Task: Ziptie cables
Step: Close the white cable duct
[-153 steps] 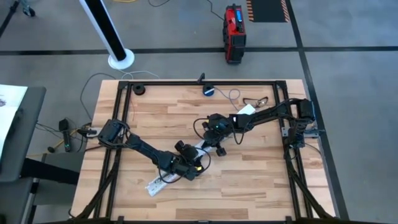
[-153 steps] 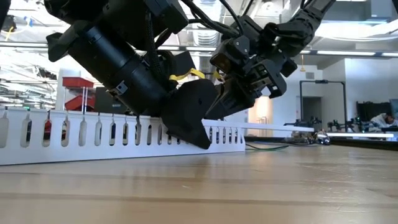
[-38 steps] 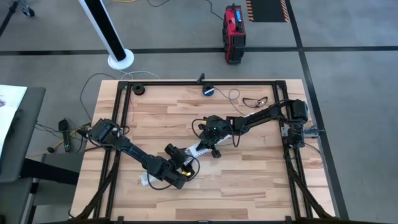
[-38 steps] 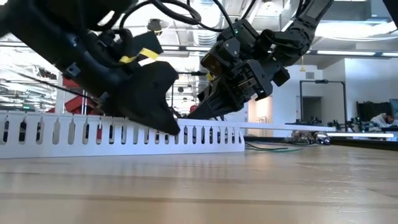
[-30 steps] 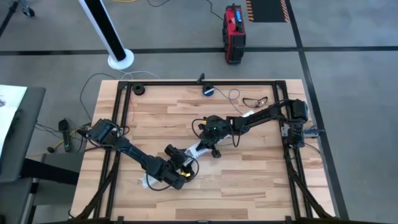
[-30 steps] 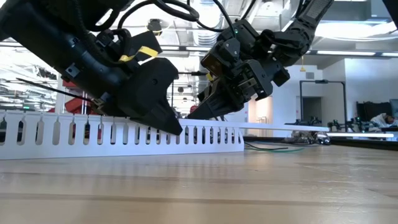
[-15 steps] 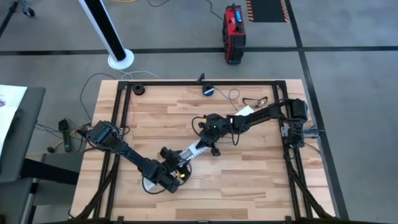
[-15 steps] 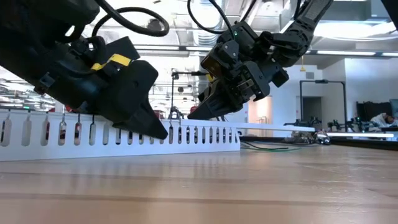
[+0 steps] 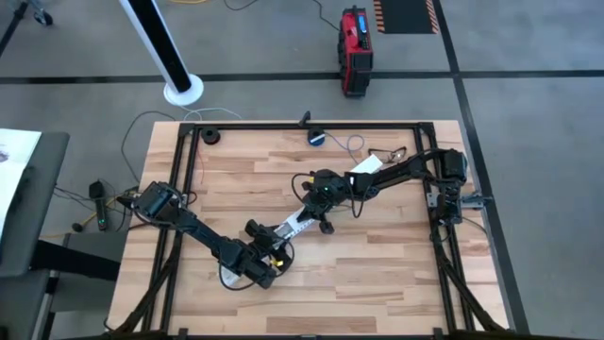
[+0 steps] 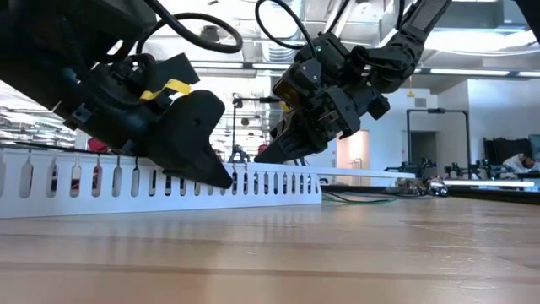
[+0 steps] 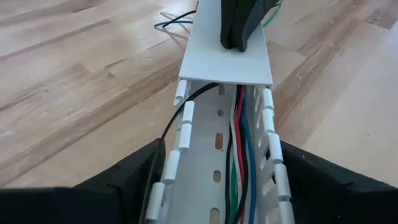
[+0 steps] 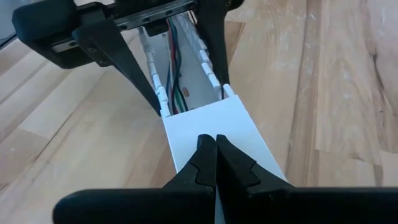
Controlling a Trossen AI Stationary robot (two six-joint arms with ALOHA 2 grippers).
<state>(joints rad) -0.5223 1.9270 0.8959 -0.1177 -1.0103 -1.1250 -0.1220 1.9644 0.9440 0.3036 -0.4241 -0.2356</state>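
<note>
My left arm reaches low across the bench (image 9: pixel 396 246); its end effector (image 9: pixel 257 264) straddles the slotted white cable duct (image 11: pixel 214 180), fingers spread outside both walls. The cables (image 11: pixel 239 158) lie inside. My right end effector (image 12: pixel 216 158) presses its closed fingertips on the duct's flat white lid (image 12: pixel 214 134).

Pale wooden tabletop (image 11: pixel 74 93) of joined planks, smooth, with soft sheen. White plastic slotted duct (image 11: pixel 214 162), matt, with flat smooth cover (image 12: pixel 217 134). Thin cables (image 11: pixel 239 155) in glossy coloured plastic insulation. Black matt plastic fingers (image 12: pixel 214 158).
</note>
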